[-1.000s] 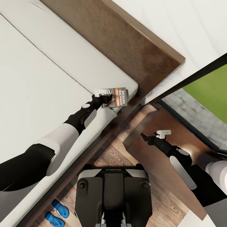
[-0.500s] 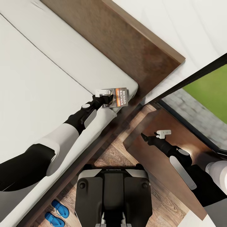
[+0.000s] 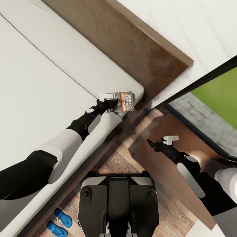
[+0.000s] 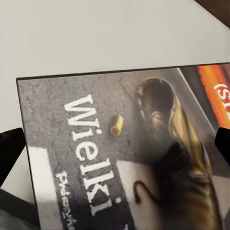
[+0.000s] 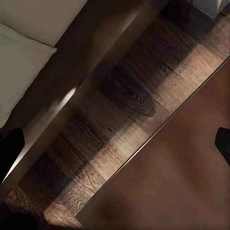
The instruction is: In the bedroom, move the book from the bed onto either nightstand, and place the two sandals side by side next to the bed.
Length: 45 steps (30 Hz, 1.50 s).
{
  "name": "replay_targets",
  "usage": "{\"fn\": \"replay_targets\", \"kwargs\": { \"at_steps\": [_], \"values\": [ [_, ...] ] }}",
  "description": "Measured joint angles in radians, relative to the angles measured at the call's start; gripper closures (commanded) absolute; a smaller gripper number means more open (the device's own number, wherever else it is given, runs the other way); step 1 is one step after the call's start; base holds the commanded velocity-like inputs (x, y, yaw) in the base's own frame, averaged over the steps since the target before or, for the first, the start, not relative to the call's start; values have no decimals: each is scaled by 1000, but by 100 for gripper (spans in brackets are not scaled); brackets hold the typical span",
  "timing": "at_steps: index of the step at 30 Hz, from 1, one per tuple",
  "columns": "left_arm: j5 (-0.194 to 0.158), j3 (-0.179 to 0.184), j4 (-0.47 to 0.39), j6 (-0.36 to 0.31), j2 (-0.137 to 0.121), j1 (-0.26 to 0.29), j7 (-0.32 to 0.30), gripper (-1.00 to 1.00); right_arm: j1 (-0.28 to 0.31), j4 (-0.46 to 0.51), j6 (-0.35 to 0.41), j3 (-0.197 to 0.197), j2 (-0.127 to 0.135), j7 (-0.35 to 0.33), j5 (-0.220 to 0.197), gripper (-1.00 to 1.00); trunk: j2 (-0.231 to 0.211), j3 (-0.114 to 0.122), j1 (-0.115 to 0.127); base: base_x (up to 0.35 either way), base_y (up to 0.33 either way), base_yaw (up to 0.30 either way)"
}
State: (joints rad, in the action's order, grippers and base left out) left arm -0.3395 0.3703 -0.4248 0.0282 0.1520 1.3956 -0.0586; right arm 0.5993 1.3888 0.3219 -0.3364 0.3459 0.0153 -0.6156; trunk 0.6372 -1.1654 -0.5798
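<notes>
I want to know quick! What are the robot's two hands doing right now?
Left gripper: fingers open over the book on the bed; grip cannot be told.
Right gripper: open, empty, above the nightstand.

The book (image 4: 124,153) runs off the left wrist picture's edge under the jaws, and its small lettering blurs. In the head view the left gripper (image 3: 111,102) covers the book's near end; whether it grips cannot be told.
</notes>
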Motion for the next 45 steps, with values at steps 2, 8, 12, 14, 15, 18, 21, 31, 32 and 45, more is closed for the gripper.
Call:
{"fn": "replay_targets", "kwargs": {
  "at_steps": [2, 8, 12, 14, 15, 18, 21, 31, 32, 45],
  "values": [
    [-2, 0, 1, 0, -1, 0, 2, -100, 0, 0, 0, 0, 0, 0, 0, -100, 0, 0, 0, 0, 0, 0],
    [-7, -1, 2, 2, -7, 0, 9, -100, 0, 0, 0, 0, 0, 0, 0, -100, 0, 0, 0, 0, 0, 0],
    [-7, -3, 2, 2, -13, 0, 15, -100, 0, 0, 0, 0, 0, 0, 0, -100, 0, 0, 0, 0, 0, 0],
    [-6, -4, 3, 2, -15, 0, 26, -100, 0, 0, 0, 0, 0, 0, 0, -100, 0, 0, 0, 0, 0, 0],
    [-5, -4, 3, 2, -17, 0, 37, -100, 0, 0, 0, 0, 0, 0, 0, -100, 0, 0, 0, 0, 0, 0],
    [-11, -2, 1, -2, -26, 0, 59, -100, 0, 0, 1, 0, 1, 1, 0, -100, 0, 0, 0, 0, 0, 0],
    [-9, -2, -7, -3, -34, 0, 67, -100, 0, 1, 2, 0, 1, 1, 0, -100, 0, 0, 0, 0, 0, 0],
    [-10, -4, -23, -1, -52, 0, 90, -100, 0, 0, 4, -2, 1, 2, 1, -100, 0, 0, 0, 0, 0, 0],
    [-10, -5, -27, -2, -53, 0, 104, -100, 0, 0, 4, -3, 0, 2, 1, -100, 0, 0, 0, 0, 0, 0],
    [-5, -6, -36, -10, -42, 0, 237, -100, 0, 1, 5, -3, 1, 3, 3, -100, -56, 25, 31, 0, 0, 0]
  ]
}}
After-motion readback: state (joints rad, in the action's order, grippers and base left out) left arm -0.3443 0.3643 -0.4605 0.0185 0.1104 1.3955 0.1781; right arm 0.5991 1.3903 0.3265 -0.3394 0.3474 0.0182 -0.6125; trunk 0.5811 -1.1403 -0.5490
